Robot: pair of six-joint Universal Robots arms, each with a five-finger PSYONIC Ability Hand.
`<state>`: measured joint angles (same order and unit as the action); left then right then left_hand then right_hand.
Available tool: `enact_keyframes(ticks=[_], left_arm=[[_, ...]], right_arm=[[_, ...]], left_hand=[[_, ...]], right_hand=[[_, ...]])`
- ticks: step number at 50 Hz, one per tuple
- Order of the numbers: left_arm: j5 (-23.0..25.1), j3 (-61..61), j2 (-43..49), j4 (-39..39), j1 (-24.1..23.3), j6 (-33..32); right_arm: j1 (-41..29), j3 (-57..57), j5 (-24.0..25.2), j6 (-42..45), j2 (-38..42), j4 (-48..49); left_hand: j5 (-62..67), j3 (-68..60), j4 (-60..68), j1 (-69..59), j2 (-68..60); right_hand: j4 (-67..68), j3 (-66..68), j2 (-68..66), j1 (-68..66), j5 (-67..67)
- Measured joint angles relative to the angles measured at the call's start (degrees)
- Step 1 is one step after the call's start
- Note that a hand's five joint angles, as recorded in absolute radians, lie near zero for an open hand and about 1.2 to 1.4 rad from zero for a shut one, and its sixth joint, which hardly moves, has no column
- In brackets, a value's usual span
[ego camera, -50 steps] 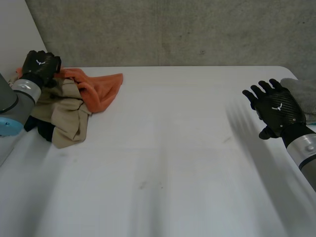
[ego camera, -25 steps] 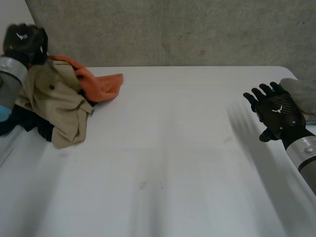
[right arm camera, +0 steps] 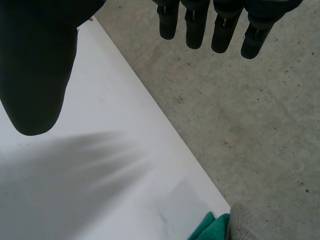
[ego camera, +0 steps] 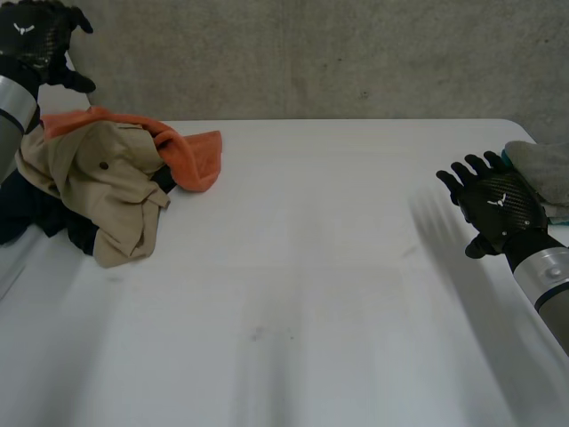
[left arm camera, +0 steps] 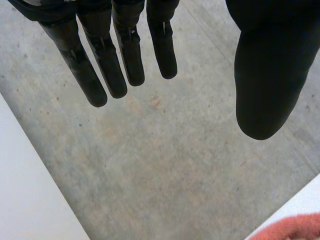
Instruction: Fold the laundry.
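Tabletop: the white tabletop lies bare across its near and middle stretch.
Right hand: the black right hand hovers low at the right edge. Its fingers are straight and spread, the thumb is wide apart, and it has hold of nothing.
Folded stack: a grey folded cloth sits on a teal cloth just beyond the right hand's fingertips.
Laundry: a crumpled heap sits at the far left corner. A beige buttoned garment is on top. An orange terry cloth trails from under it toward the middle. A dark garment sits beneath at the left edge.
Left hand: the black left hand hangs high above the heap's far left end, against the grey concrete floor. Its fingers are straight, the thumb stands off, and it is empty.
Deciding relation: the heap lies below the left hand and slightly toward the middle. The whole tabletop separates it from the right hand, so the left hand is far nearer. The heap's long axis runs along the far edge, from the left edge to the orange tip.
Progress: probably early, since nothing in the heap is spread flat yet.
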<state>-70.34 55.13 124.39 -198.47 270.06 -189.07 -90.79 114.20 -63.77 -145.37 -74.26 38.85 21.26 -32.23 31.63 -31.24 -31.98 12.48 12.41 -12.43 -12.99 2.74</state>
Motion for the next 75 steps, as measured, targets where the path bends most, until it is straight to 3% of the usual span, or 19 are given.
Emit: enact_keyframes(ticks=[16, 30, 35, 38, 44, 51, 59, 62, 69, 70, 75], left_arm=[[0.4, -7.8, 13.2, 0.2, 7.0, -1.3], [1.0, -8.9, 17.6, 0.3, 7.4, -1.9], [1.1, -9.7, 19.6, 0.3, 7.3, -3.0], [1.0, -10.0, 20.4, 0.2, 7.1, -4.5], [-1.2, -10.6, 18.6, -1.4, 5.1, -8.0], [-4.3, -6.2, 5.9, -7.7, -2.1, -8.0], [-4.8, 1.8, -7.6, -12.8, -12.8, -1.4], [-4.7, 5.1, -12.2, -13.5, -19.9, 3.2], [-4.8, 8.7, -13.1, -12.8, -29.6, 6.8], [-4.9, 10.6, -12.1, -12.3, -32.8, 7.4], [-5.1, 14.7, -8.3, -10.2, -38.3, 8.1]], right_arm=[[0.0, -0.5, 0.1, 0.2, 1.0, 0.0], [-0.1, -0.7, 0.0, 2.3, 2.2, 0.1], [-0.2, -0.7, 0.0, 2.6, 2.7, 0.1], [-0.2, -0.7, 0.0, 2.6, 2.9, 0.1], [-0.1, -0.7, -0.1, 2.6, 2.9, 0.1], [-0.1, -0.8, -0.8, 2.6, 2.5, 0.1], [0.1, -1.0, -4.7, 2.4, 0.5, 0.1], [0.2, -1.0, -6.7, 2.2, -0.9, 0.0], [0.3, -0.9, -7.6, 1.9, -2.6, 0.0], [0.3, -0.8, -7.7, 1.7, -3.0, -0.1], [0.2, -0.8, -7.7, 1.5, -3.2, -0.4]], left_hand=[[2.6, -1.1, 2.0, -2.5, -1.5], [5.7, -4.4, 5.2, -5.8, -4.9], [16.9, -16.0, 16.7, -18.6, -17.1], [31.7, -30.9, 31.8, -33.3, -31.9], [34.4, -36.0, 37.0, -34.1, -36.4], [34.4, -36.1, 37.0, -34.1, -36.6], [34.4, -36.1, 37.0, -34.1, -36.6], [34.4, -36.1, 37.0, -34.1, -36.6], [34.4, -36.1, 37.0, -34.1, -36.6], [34.4, -36.1, 37.0, -34.1, -36.6], [34.4, -36.2, 37.0, -34.1, -36.6]], right_hand=[[0.0, 0.0, 0.0, 0.0, 0.0], [0.0, 0.0, 0.0, 0.0, 0.0], [0.0, 0.0, 0.0, 0.0, 0.0], [0.0, 0.0, 0.0, 0.0, 0.0], [0.0, 0.0, 0.0, 0.0, 0.0], [0.0, 0.0, 0.0, 0.0, 0.0], [0.0, 0.0, 0.0, 0.0, 0.0], [0.0, 0.0, 0.0, 0.0, 0.0], [0.0, 0.0, 0.0, 0.0, 0.0], [0.0, 0.0, 0.0, 0.0, 0.0], [0.0, 0.0, 0.0, 0.0, 0.0]])
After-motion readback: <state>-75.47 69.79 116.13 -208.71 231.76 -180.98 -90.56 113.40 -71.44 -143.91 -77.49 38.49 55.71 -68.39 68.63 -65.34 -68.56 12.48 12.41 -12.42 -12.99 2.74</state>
